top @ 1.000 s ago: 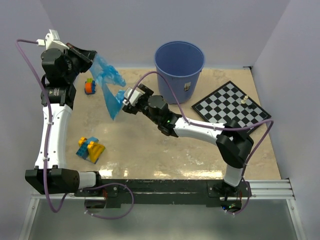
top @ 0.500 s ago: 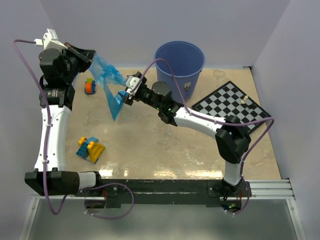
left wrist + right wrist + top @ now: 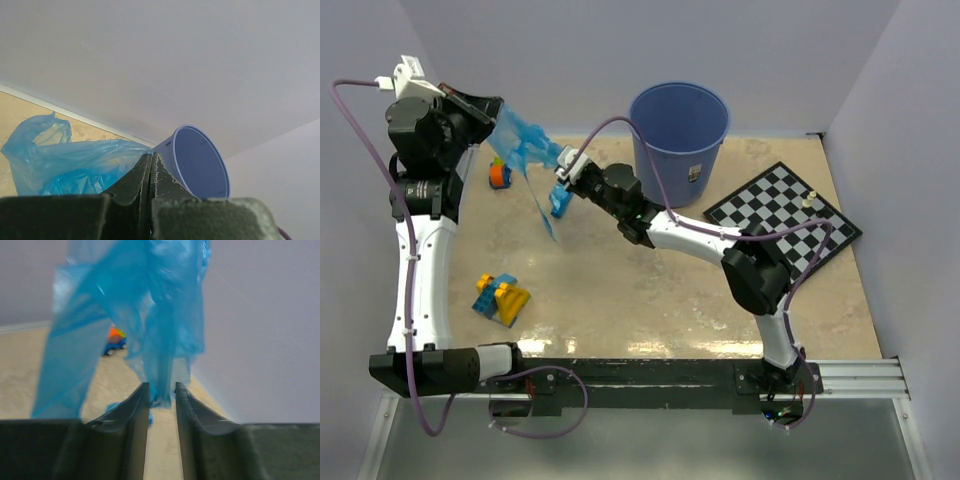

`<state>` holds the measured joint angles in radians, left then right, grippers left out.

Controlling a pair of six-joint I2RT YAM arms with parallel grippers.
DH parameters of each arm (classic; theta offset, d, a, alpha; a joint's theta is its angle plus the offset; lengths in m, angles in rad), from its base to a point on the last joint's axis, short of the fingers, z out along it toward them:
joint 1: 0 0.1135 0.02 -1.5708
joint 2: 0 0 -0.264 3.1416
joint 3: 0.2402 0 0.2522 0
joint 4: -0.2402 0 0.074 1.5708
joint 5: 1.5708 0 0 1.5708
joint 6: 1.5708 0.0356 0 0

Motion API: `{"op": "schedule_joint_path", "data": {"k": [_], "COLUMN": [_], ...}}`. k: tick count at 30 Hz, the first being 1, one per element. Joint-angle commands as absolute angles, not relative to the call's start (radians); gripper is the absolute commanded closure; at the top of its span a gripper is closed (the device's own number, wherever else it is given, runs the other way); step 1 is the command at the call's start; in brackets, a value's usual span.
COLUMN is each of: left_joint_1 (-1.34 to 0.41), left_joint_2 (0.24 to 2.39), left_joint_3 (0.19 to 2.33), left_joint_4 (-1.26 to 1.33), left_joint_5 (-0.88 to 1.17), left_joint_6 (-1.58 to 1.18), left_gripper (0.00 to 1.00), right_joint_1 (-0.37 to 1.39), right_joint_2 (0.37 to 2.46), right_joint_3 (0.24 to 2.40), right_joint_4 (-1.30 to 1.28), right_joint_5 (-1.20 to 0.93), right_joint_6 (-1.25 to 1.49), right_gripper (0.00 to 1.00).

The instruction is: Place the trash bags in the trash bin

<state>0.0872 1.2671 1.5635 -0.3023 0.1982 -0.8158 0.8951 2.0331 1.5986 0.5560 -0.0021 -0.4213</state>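
A thin translucent blue trash bag (image 3: 525, 150) hangs above the back left of the table from my left gripper (image 3: 498, 115), which is shut on its top. In the left wrist view the film (image 3: 65, 160) spreads left of the closed fingers (image 3: 151, 155). My right gripper (image 3: 561, 168) is at the bag's lower right part. In the right wrist view its jaws (image 3: 161, 385) stand a narrow gap apart, with a strand of the bag (image 3: 145, 315) hanging between the tips. The blue trash bin (image 3: 670, 170) stands upright at the back centre, right of both grippers, and also shows as a tilted bin (image 3: 200, 165).
An orange and blue toy (image 3: 500, 173) lies under the bag at the back left. A pile of yellow and blue blocks (image 3: 502, 298) sits front left. A chessboard (image 3: 782, 215) with a small piece (image 3: 808, 200) lies at the right. Walls close in behind and on both sides.
My right arm has stretched up and left to the hanging bag, and its jaws have narrowed around a strand. The left gripper has lifted the bag slightly up and left.
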Motion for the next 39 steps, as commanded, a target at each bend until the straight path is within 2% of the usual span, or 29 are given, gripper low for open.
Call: {"op": "schedule_joint_path", "data": {"k": [1,2,8,16,32,38,39], "left_joint_1": [0.123,0.138,0.239,0.245,0.259,0.264,0.264], "left_joint_2": [1.224,1.220,1.198,1.203,1.255,1.293,1.299], "left_joint_3": [1.562,1.548,1.448,1.414,1.382,1.356,1.345], "left_joint_4": [-0.301,-0.299,-0.276,-0.264,-0.178,-0.054,-0.017], "left_joint_5": [0.221,0.221,0.271,0.321,0.397,0.598,0.645], "left_joint_6": [-0.787,-0.779,-0.762,-0.720,-0.722,-0.738,-0.739], "left_gripper": [1.00,1.00,1.00,1.00,1.00,1.00,1.00], "right_joint_1": [0.882,0.879,0.822,0.778,0.755,0.755,0.755], "right_joint_2": [2.013,1.991,1.778,1.540,1.355,1.302,1.290], "right_joint_3": [1.640,1.614,1.318,1.036,0.758,0.690,0.701], "right_joint_4": [0.623,0.626,0.630,0.623,0.620,0.582,0.525], "right_joint_5": [0.107,0.109,0.077,0.046,0.084,0.092,0.072], "right_joint_6": [-0.462,-0.488,-0.629,-0.808,-1.012,-1.069,-1.054], "right_gripper": [0.92,1.00,1.00,1.00,1.00,1.00,0.90]}}
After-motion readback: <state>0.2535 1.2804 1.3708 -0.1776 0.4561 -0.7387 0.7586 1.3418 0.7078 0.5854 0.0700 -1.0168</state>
